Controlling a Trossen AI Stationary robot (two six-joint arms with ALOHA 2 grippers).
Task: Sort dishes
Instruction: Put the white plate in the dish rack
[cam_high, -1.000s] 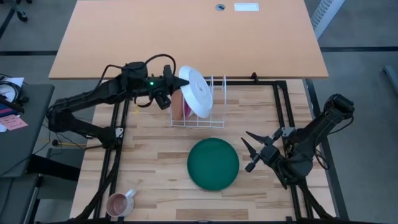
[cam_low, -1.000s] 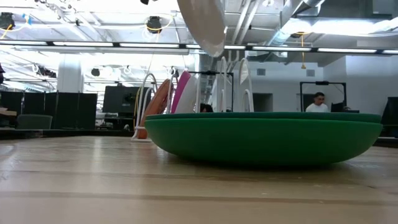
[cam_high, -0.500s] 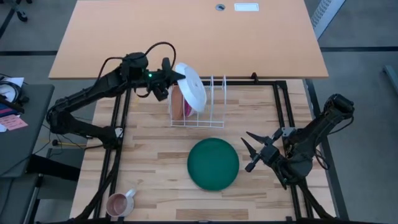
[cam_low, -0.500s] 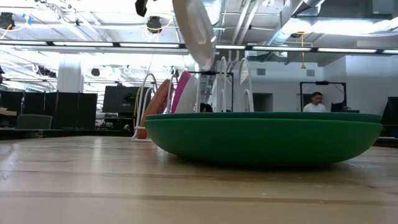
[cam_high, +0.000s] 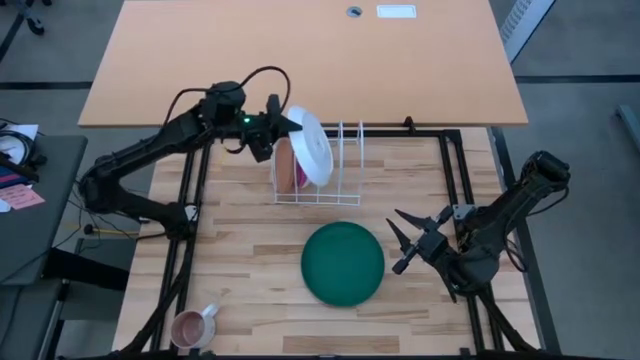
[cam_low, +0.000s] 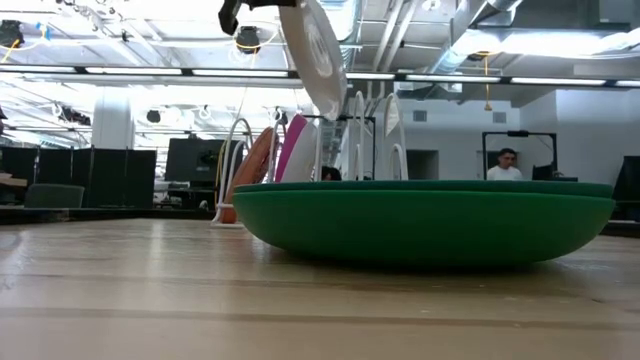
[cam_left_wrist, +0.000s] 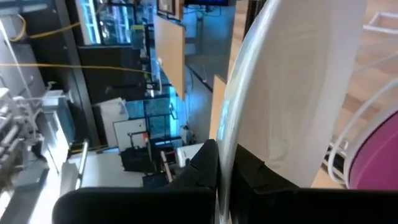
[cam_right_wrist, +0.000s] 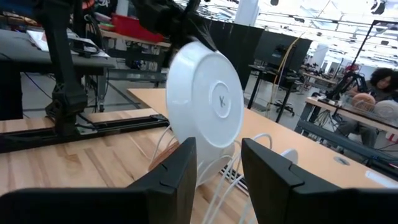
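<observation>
The high view shows the left gripper (cam_high: 278, 124) clenched on the rim of the white plate (cam_high: 309, 146), holding it up on edge over the left end of the white wire rack (cam_high: 335, 180) at the far side of the table (cam_high: 250, 240). A second ago the plate leaned more over the middle of the rack. Now it has moved a bit left and stands straighter, close to the slot next to the pink plate (cam_low: 292, 148). That looks like the arm is lining the plate up to slide it down between the wires, but the plate is not in the rack yet. The low view shows the white plate up high, above the wire loops, with its lower edge just over them. The orange-brown plate (cam_low: 252, 165) and the pink plate already stand side by side in the left slots of the rack. The dark green plate (cam_high: 343, 263) lies flat on the table, near the front, and nothing holds it. The right gripper (cam_high: 408, 243) waits just to the right of the green plate with its fingers spread and empty, and it has not moved. A small pink mug (cam_high: 191, 326) sits alone at the near left corner.
</observation>
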